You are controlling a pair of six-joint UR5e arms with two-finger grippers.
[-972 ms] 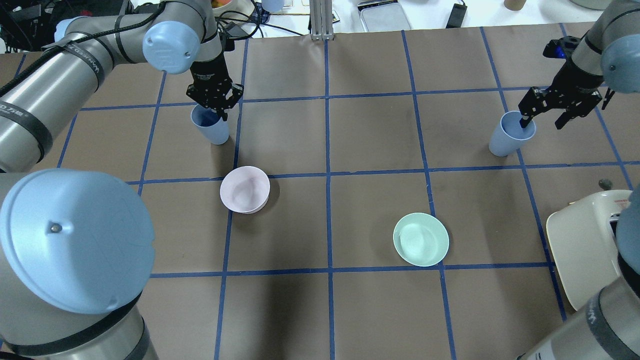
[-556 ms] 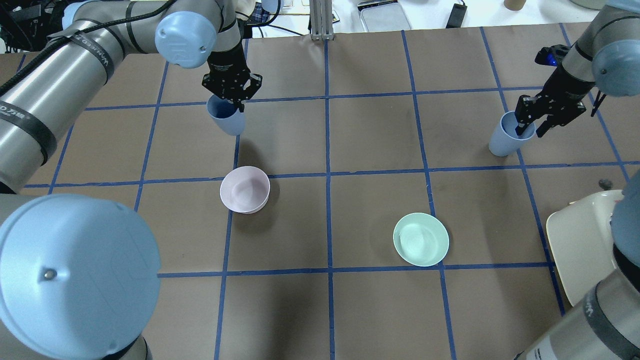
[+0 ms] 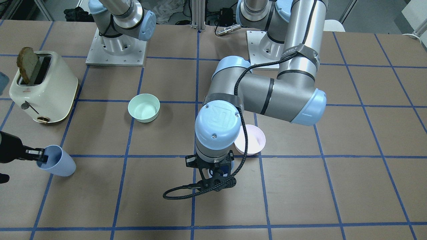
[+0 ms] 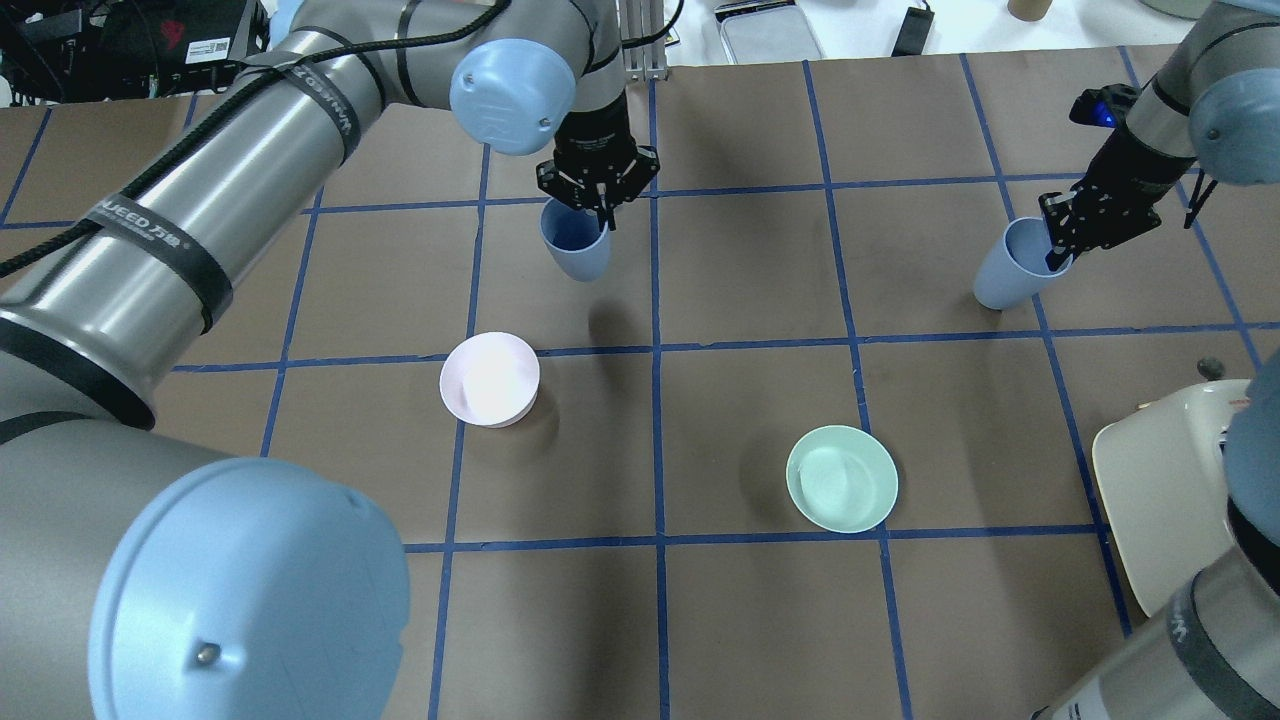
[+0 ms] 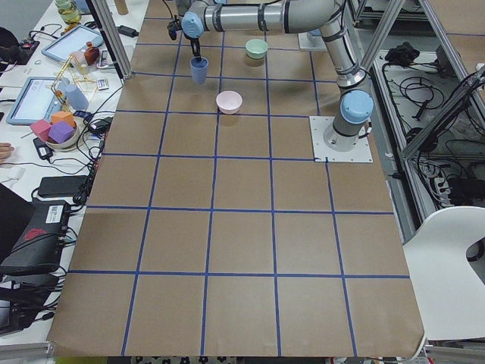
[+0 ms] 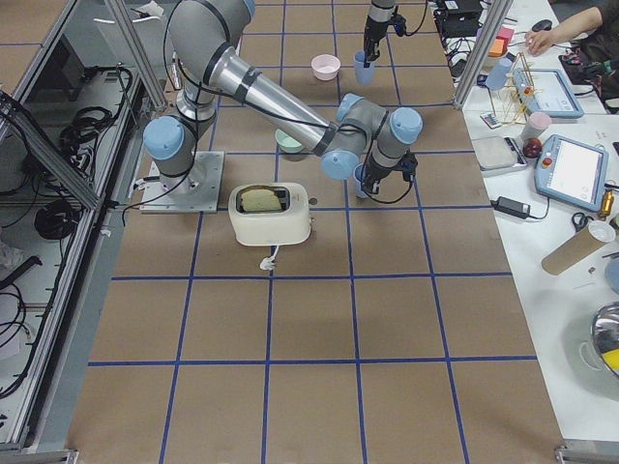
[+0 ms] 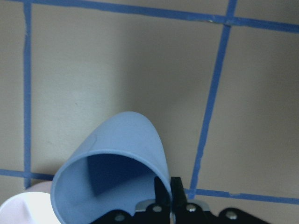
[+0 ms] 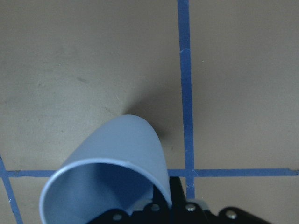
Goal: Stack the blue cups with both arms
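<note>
My left gripper [image 4: 600, 212] is shut on the rim of one blue cup [image 4: 576, 247], one finger inside and one outside, and holds it tilted above the table near the far centre. The left wrist view shows this cup [image 7: 112, 168] pinched at its rim. In the front view the wrist hides most of it [image 3: 218, 173]. My right gripper [image 4: 1056, 254] is shut on the rim of the other blue cup [image 4: 1008, 272] at the far right. That cup is tilted, low over the table [image 8: 112, 163] [image 3: 59, 162].
A pale pink bowl [image 4: 490, 378] sits left of centre and a mint-green bowl [image 4: 841, 478] right of centre. A cream toaster [image 4: 1165, 500] with a slice of bread [image 3: 27, 63] stands at the right edge. Blue tape lines grid the brown table.
My left arm has lifted its cup and carried it to the right, towards the table's middle. My right gripper has closed on the rim of its cup and tipped it.
</note>
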